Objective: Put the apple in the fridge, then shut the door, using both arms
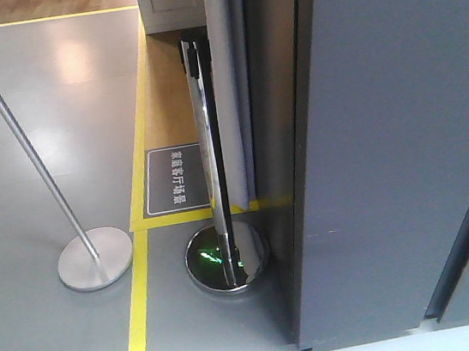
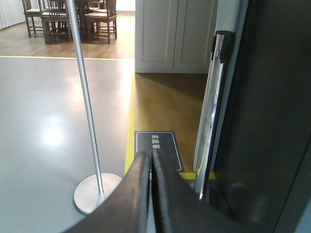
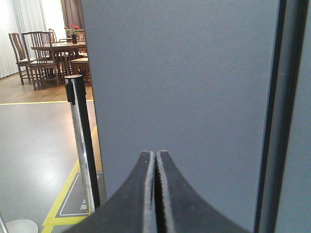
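Both pincers, left pincer (image 2: 150, 158) and right pincer (image 3: 155, 155), pressed together, empty, before the grey fridge (image 3: 184, 87).

The only writing in view is on a dark grey floor sign (image 1: 176, 180) with a thin white border, lying flat on the brown floor inside the yellow tape line (image 1: 140, 274). It carries one row of white Chinese characters, seen sideways in the front-facing view; they look like "家庭客厅场景", though the last ones are soft and hard to be sure of. The left wrist view shows the same sign just past the end effector tips, with only its first characters legible, roughly "家庭客". In the right wrist view the sign is partly hidden behind a chrome post (image 3: 83, 145) and its text is unreadable.
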`<state>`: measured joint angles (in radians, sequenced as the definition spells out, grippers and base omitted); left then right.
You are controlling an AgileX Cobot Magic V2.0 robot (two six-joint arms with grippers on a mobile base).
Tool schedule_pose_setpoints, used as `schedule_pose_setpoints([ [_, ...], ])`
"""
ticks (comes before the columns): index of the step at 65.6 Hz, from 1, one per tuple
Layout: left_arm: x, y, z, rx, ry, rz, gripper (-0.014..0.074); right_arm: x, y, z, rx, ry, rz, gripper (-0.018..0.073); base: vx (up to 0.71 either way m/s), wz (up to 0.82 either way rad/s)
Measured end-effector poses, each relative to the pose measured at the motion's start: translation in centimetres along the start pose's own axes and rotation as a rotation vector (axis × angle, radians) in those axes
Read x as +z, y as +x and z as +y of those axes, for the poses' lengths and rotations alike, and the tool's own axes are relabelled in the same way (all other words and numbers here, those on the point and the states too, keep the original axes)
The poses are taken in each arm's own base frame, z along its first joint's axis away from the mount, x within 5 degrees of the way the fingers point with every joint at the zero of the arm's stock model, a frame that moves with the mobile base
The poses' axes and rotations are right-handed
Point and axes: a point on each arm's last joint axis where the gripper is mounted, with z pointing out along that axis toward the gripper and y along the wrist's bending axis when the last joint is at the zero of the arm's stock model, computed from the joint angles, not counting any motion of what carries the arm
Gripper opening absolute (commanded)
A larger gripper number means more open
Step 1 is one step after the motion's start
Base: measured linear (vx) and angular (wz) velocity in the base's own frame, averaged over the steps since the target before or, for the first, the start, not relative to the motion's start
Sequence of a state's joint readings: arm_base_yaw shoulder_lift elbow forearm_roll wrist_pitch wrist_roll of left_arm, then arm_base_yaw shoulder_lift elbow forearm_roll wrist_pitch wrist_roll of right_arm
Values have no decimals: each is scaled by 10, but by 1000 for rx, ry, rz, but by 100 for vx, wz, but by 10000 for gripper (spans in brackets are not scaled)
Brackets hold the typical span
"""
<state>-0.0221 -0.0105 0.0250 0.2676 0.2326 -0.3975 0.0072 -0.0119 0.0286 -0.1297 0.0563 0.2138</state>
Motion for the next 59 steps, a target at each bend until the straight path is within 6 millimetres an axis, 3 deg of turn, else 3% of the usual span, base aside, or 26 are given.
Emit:
schedule_pose_setpoints([
  [59, 0, 0, 0, 0, 0, 0, -7, 0, 0, 0, 0, 0, 0, -3, 0, 0],
])
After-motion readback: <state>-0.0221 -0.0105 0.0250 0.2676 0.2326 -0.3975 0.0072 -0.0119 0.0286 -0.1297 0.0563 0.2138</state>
